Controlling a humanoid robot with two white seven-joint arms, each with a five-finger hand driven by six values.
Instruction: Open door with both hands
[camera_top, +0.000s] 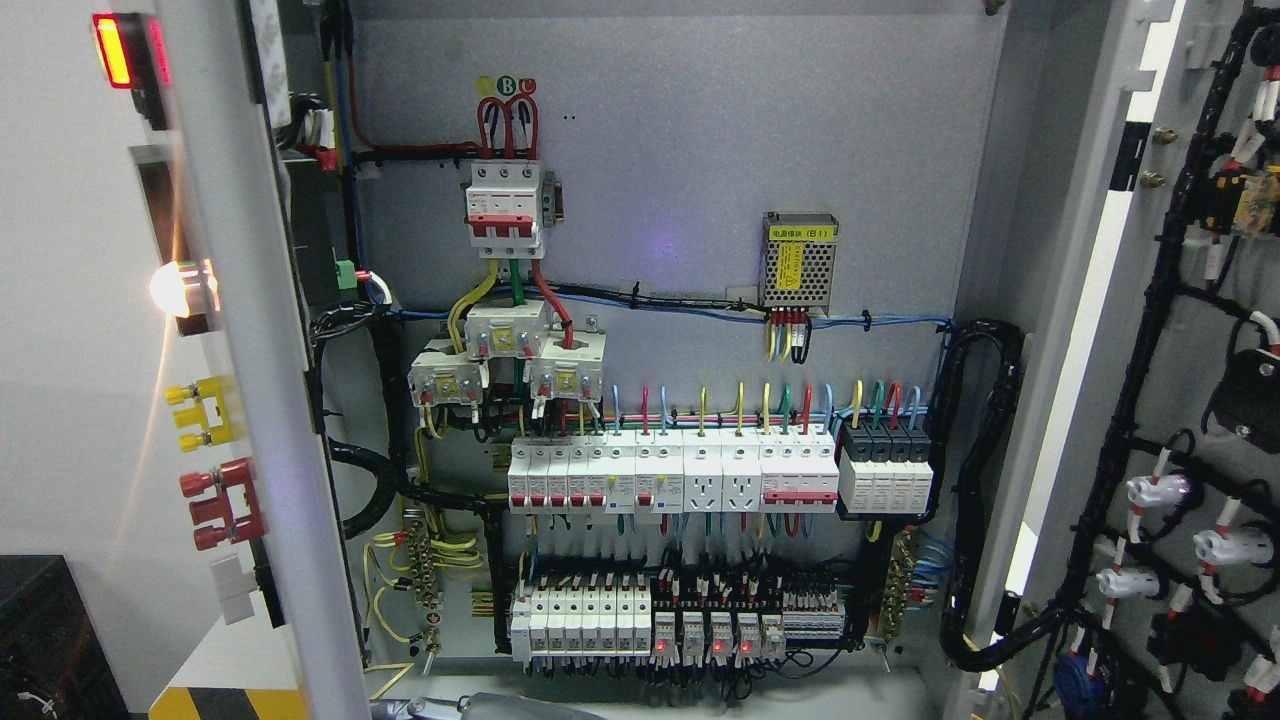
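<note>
The electrical cabinet stands open in the head view. Its left door (235, 330) is swung out at the picture's left and shows its edge. Its right door (1110, 330) is swung out at the right, with black wire looms on its inner face. Between them the grey back panel (700, 130) with its breakers is fully exposed. A sliver of grey metal, probably my left arm (470, 708), peeks over the bottom edge left of the middle; the hand itself is hidden. My right arm is out of view.
A red three-pole breaker (505, 205) sits at the upper left of the panel and a small power supply (798, 260) at the upper right. Rows of white breakers (670, 470) run lower down. The left door carries a lit white lamp (180, 288) and a red lamp (113, 48).
</note>
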